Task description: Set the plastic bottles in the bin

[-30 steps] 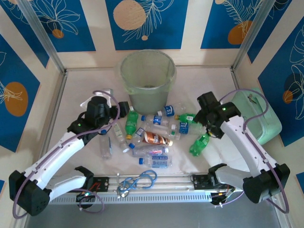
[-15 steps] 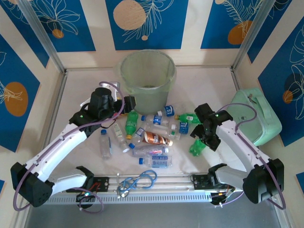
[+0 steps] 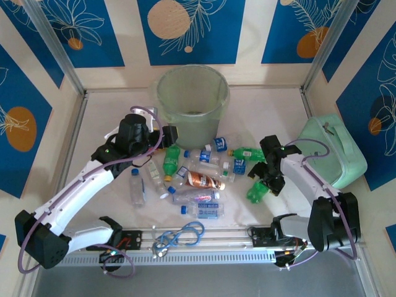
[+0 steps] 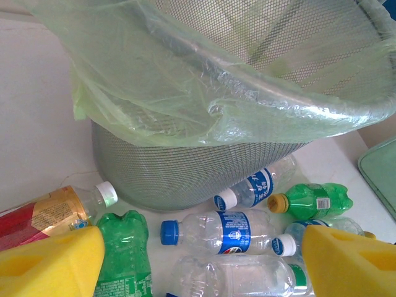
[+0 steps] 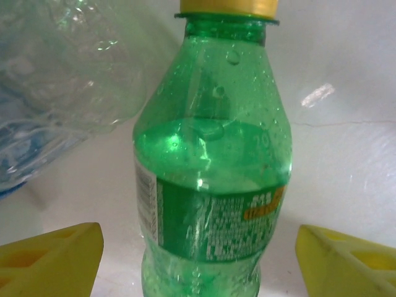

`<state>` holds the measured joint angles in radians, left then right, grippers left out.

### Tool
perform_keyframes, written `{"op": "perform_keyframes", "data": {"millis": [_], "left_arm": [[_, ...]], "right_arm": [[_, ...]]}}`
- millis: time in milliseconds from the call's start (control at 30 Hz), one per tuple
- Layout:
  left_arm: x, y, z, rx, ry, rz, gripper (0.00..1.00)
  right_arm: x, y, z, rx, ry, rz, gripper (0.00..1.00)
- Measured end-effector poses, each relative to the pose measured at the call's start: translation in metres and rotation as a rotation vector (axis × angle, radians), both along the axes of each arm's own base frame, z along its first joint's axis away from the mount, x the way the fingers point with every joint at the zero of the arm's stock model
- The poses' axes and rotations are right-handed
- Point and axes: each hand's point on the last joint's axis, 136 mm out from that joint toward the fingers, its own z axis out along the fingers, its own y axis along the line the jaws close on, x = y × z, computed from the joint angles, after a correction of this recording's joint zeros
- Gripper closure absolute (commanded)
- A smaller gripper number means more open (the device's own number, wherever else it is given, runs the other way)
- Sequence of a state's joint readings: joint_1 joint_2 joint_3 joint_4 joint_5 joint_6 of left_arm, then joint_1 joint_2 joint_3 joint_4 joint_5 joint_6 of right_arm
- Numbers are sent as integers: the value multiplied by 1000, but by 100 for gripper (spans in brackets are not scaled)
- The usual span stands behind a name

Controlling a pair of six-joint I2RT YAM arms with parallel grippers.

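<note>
Several plastic bottles [image 3: 198, 179] lie scattered on the table in front of the bin [image 3: 192, 99], a round tapered bucket with a pale-green liner. My left gripper [image 3: 167, 138] hovers open by the bin's near wall [image 4: 204, 167]. Below its yellow pads [image 4: 49, 266] lie a green bottle [image 4: 124, 260] and a clear blue-capped bottle [image 4: 216, 232]; nothing is held. My right gripper [image 3: 263, 180] is open and straddles a green yellow-capped bottle [image 5: 210, 185], also seen from above as the green bottle [image 3: 257, 190]. There is a gap between each pad [image 5: 346, 260] and the bottle.
A mint-green case [image 3: 331, 151] sits at the right wall, close to the right arm. A coiled blue cable [image 3: 182, 236] lies by the front rail. A brown-orange bottle [image 3: 203, 180] lies mid-cluster. Walls close off the left, right and back.
The left gripper swung right to the bin's near wall, then held still. The right arm folded in and its gripper came down over the green bottle, narrowing slightly.
</note>
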<state>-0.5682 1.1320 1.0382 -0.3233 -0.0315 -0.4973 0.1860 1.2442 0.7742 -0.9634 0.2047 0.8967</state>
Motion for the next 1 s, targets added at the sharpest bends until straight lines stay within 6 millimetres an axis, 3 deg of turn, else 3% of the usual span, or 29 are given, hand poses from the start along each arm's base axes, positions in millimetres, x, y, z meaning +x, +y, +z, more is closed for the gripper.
{"op": "perform_keyframes", "data": {"millis": [433,1000], "left_arm": [[0,-4,3,-9,5,-18,17],[1,-5,12,-22,-7,-20,17]], "right_arm": [[4,1,-26,23,33,0,24],[4,1,-19,27,1,2,39]]}}
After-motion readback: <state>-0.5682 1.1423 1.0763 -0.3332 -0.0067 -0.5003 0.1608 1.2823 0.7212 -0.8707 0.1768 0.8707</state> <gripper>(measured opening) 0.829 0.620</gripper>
